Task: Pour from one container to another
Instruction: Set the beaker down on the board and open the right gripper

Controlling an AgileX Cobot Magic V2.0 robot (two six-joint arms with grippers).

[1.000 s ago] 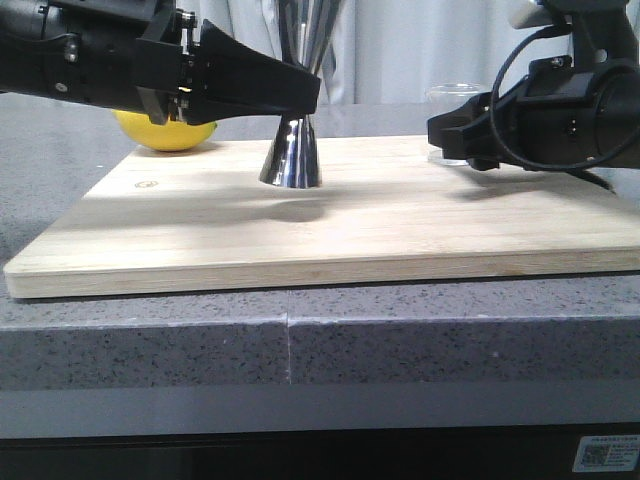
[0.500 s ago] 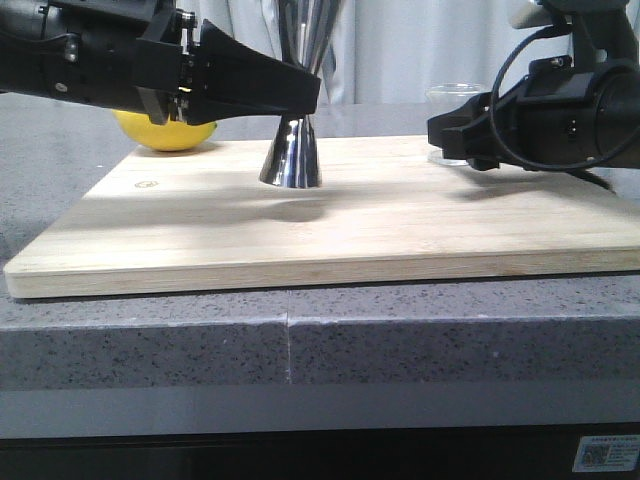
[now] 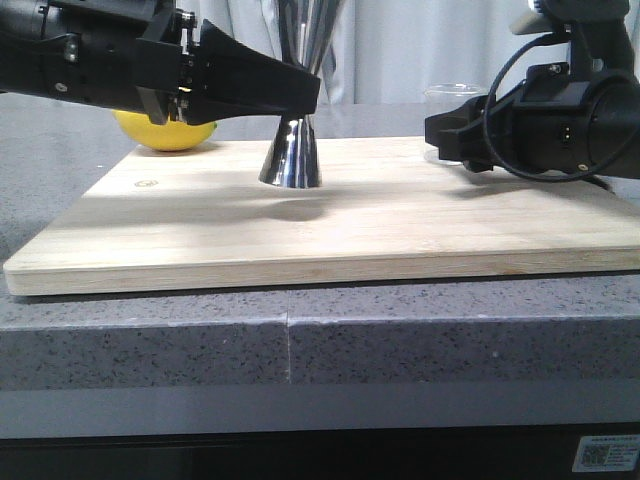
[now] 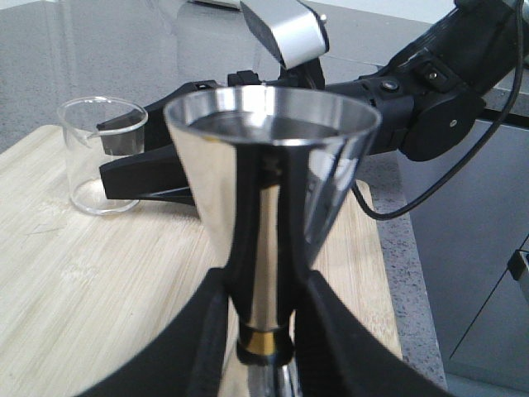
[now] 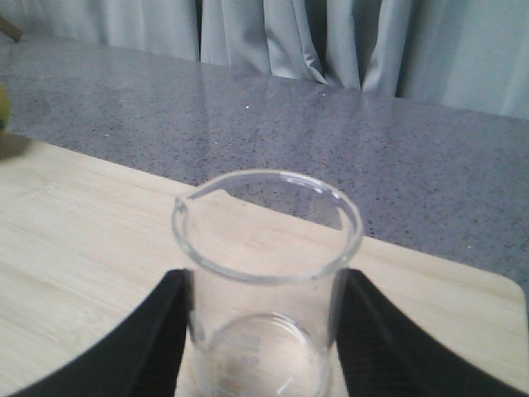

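The steel jigger (image 3: 292,160) is held upright just above the wooden board (image 3: 350,235), left of centre. My left gripper (image 3: 312,98) is shut on its narrow waist, just above the gold band (image 4: 264,343), with a black finger (image 4: 211,331) pressed on each side. At the board's back right stands the clear glass beaker (image 3: 452,96), and my right gripper (image 3: 438,135) reaches it from the right. In the right wrist view the beaker (image 5: 264,248) sits between both pads (image 5: 169,322), which touch its walls. The beaker (image 4: 101,157) still rests on the board. Any liquid is too clear to tell.
A yellow lemon (image 3: 165,135) lies at the board's back left corner, behind my left arm. The board rests on a speckled grey counter (image 3: 400,330) whose front edge is near the camera. Grey curtains (image 5: 347,41) hang behind.
My right gripper has hardly moved at the beaker. The left gripper and the jigger have not moved.
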